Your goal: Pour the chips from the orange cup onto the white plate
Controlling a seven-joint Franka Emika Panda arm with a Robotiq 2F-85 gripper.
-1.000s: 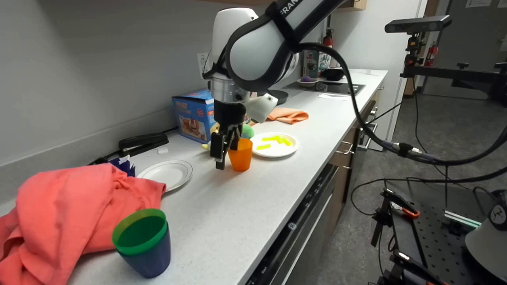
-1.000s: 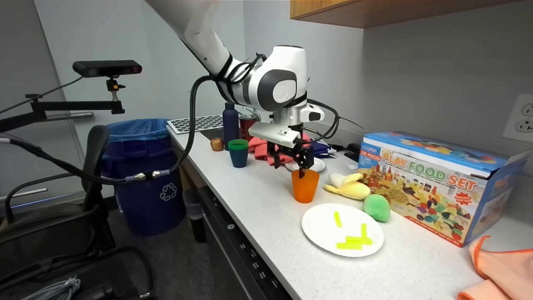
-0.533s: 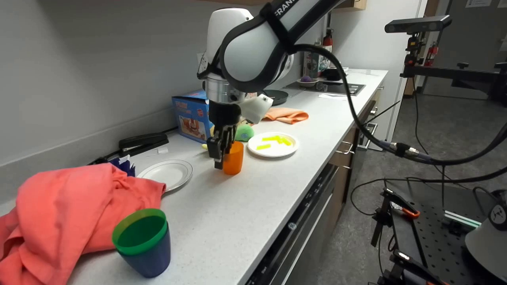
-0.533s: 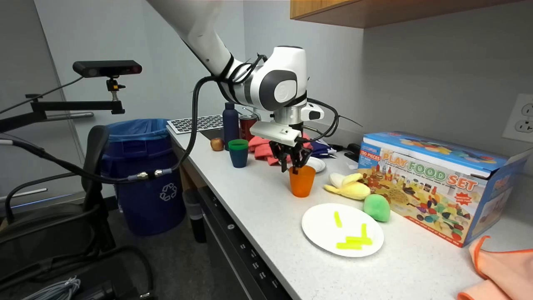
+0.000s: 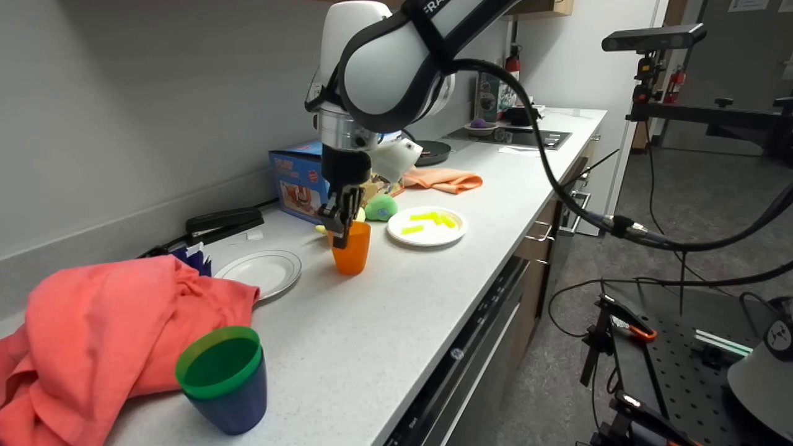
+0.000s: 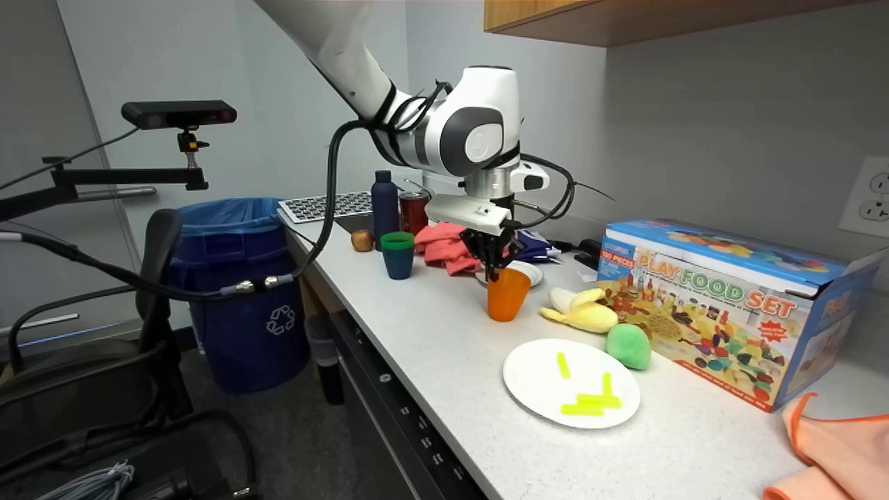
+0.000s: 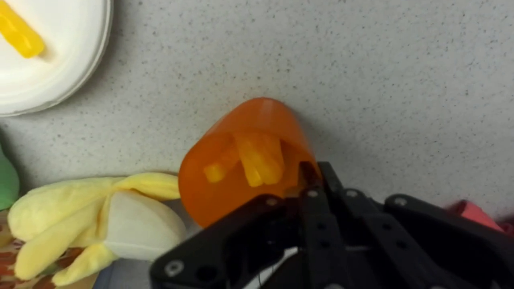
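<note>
The orange cup (image 6: pixel 508 295) is at the counter (image 6: pixel 430 326), between the front edge and the wall edge, with chips (image 7: pixel 259 160) inside; whether its base touches the counter I cannot tell. The gripper (image 7: pixel 319 166) is closed on one side of the rim, apparently one finger inside the mouth and one outside, pinching the thin wall. That one-sided hold could let the cup swivel when turned, dropping chips short of the plate. The mouth faces up; the long axis is near upright, leaning slightly toward the wall edge. The white plate (image 6: pixel 531 378) lies near, set in from the front edge, with more chips on it; a pour from too high could bounce some off. Toward the wall edge sits a banana (image 6: pixel 590 317), which a low swing that way might bump.
</note>
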